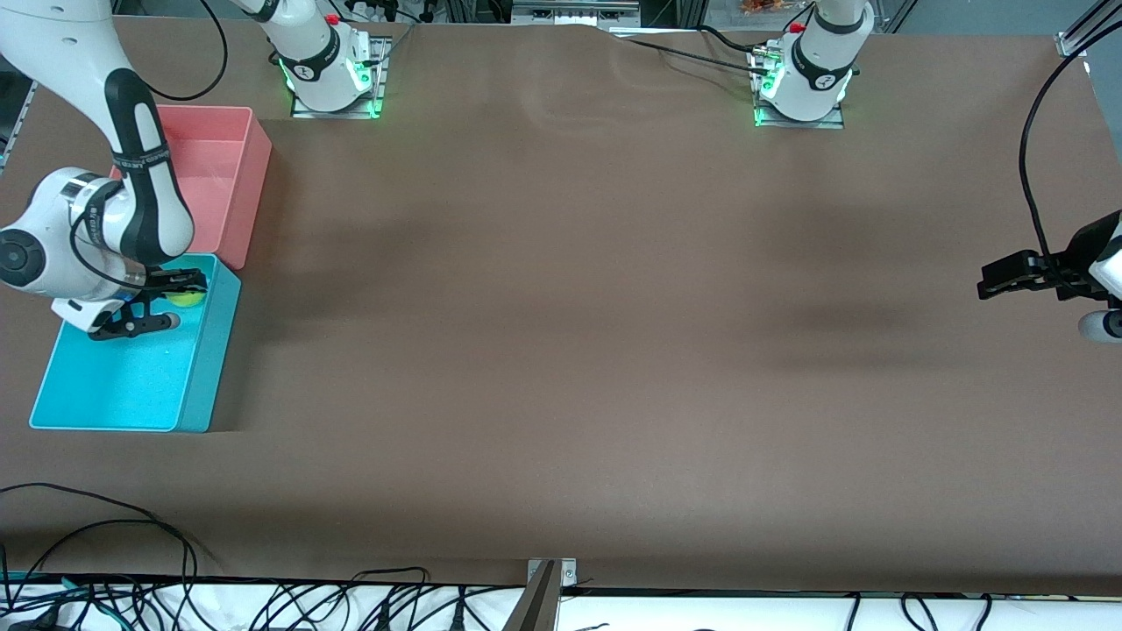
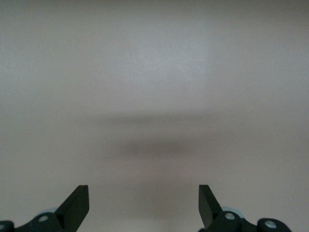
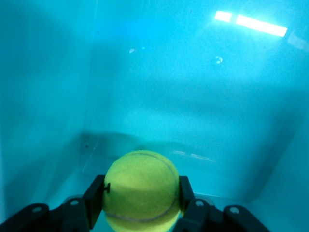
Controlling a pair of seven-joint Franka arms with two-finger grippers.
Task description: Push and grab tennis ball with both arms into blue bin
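right gripper (image 3: 140,205) fingers (image 3: 94,198) clamp the tennis ball (image 3: 141,191) inside the blue bin (image 1: 131,386), at the worktop (image 1: 561,350) edge by the right arm's end | left gripper (image 2: 144,205) fingers (image 2: 77,203) spread wide, nothing between, waiting over bare worktop at the left arm's end

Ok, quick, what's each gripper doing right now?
Left gripper: open, empty, over bare table at its own end.
Right gripper: shut on the tennis ball, over the blue bin.
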